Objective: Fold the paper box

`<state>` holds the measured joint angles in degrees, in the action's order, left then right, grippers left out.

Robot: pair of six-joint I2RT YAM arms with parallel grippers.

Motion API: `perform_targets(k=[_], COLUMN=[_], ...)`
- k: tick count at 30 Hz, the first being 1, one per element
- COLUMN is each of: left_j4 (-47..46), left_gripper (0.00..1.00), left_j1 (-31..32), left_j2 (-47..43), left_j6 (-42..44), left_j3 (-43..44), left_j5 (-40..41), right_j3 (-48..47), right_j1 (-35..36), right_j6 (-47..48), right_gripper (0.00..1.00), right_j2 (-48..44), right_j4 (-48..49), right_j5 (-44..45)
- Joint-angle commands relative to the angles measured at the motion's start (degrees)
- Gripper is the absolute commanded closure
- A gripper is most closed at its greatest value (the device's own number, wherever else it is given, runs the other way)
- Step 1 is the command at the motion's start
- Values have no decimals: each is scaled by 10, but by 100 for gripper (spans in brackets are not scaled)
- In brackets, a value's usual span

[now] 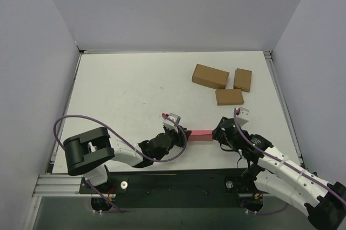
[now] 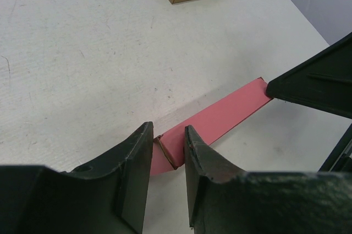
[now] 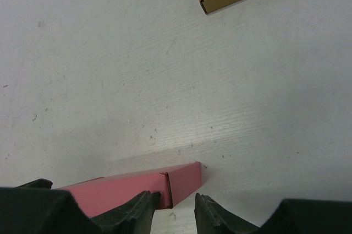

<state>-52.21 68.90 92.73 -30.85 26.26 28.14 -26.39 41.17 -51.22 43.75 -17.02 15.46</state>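
The paper box (image 1: 201,133) is a long, narrow pink-red box held above the table near its front edge, between the two arms. My left gripper (image 1: 181,134) holds its left end. In the left wrist view the jaws (image 2: 168,159) press on both sides of the box (image 2: 225,113), where a brown-edged end flap shows. My right gripper (image 1: 219,131) is at the box's right end. In the right wrist view it (image 3: 170,215) stands partly open, its tips on either side of the closed end of the box (image 3: 126,190). One right finger (image 2: 311,82) meets the far end.
Three brown cardboard boxes lie at the back right of the white table (image 1: 130,89): a larger one (image 1: 210,76), a small one (image 1: 243,79) and another (image 1: 229,96) in front of them. Grey walls stand on three sides.
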Motion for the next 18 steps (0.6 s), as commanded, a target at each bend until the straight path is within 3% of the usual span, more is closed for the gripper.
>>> perform_targets(k=[1,12,18], left_j4=[266,265,276], left_gripper=[62,62,60], left_j1=[2,2,2], left_j2=[47,46,24], left_j6=[38,47,53], left_j3=[-42,-37,-24], left_j5=[-19,-19,-25], right_j3=[-8,13,47], right_j1=[0,-20,-28], right_j6=[2,-3,-25], right_gripper=[64,74,78], right_j2=[-5,57,40], right_j4=[-61,-69,-68], right_j5=[-5,-25,-54])
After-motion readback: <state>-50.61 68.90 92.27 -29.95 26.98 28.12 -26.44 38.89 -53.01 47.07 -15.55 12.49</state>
